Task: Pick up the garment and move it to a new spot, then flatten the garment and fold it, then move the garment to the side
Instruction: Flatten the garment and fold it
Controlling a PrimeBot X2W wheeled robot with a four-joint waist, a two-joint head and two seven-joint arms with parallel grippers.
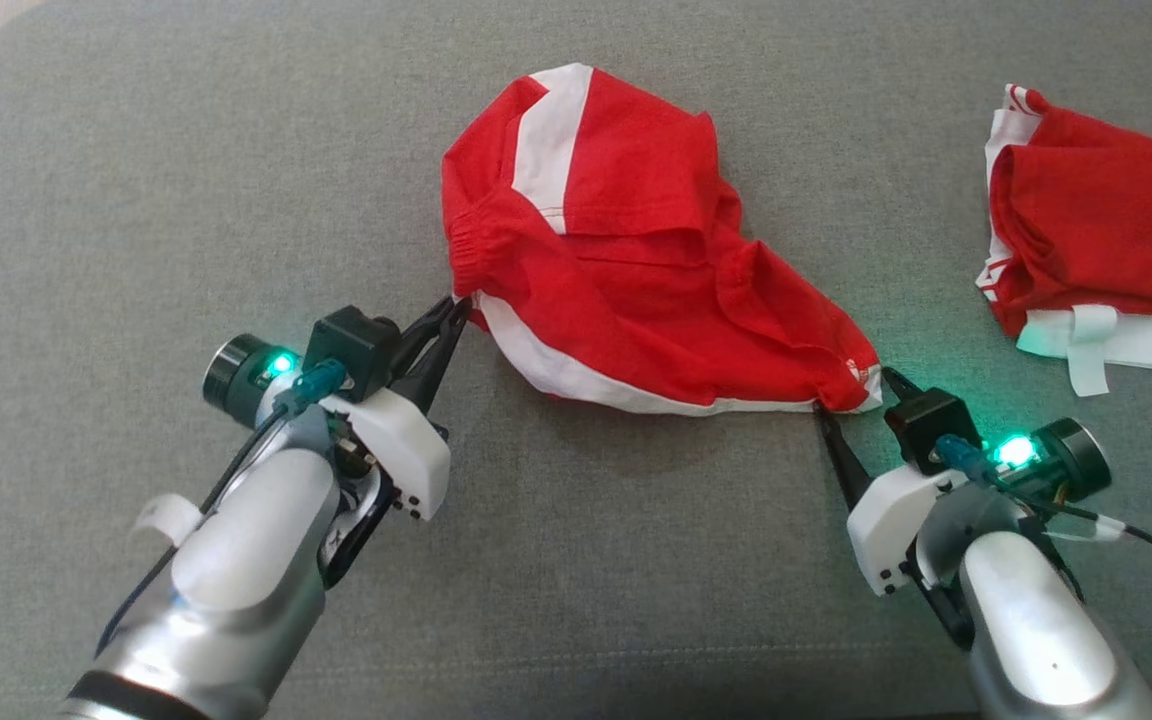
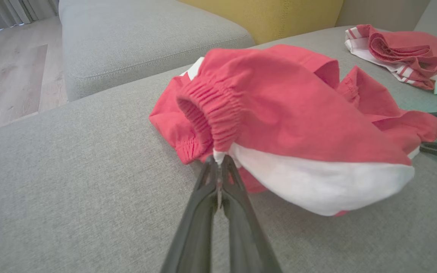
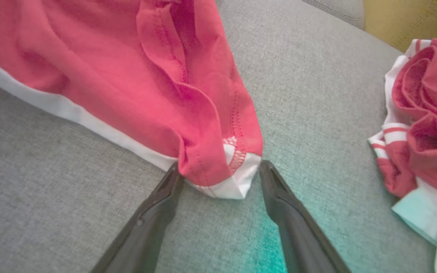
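The garment (image 1: pixel 626 250) is a pair of red shorts with white side stripes and an elastic waistband, bunched on the grey cushion. My left gripper (image 1: pixel 456 305) is shut on its waistband corner, and in the left wrist view the fingertips pinch the white edge under the gathered elastic (image 2: pixel 218 159). My right gripper (image 1: pixel 851 390) stands open at the garment's lower right corner. In the right wrist view the garment's hem corner (image 3: pixel 226 178) lies between the two spread fingers (image 3: pixel 279 193) without being pinched.
A second red and white garment (image 1: pixel 1096 250) lies crumpled at the right edge of the grey cushion (image 1: pixel 186 180). The left wrist view shows another grey cushion (image 2: pixel 146 34), a yellow backrest (image 2: pixel 271 15) and wooden floor (image 2: pixel 10 76) beyond.
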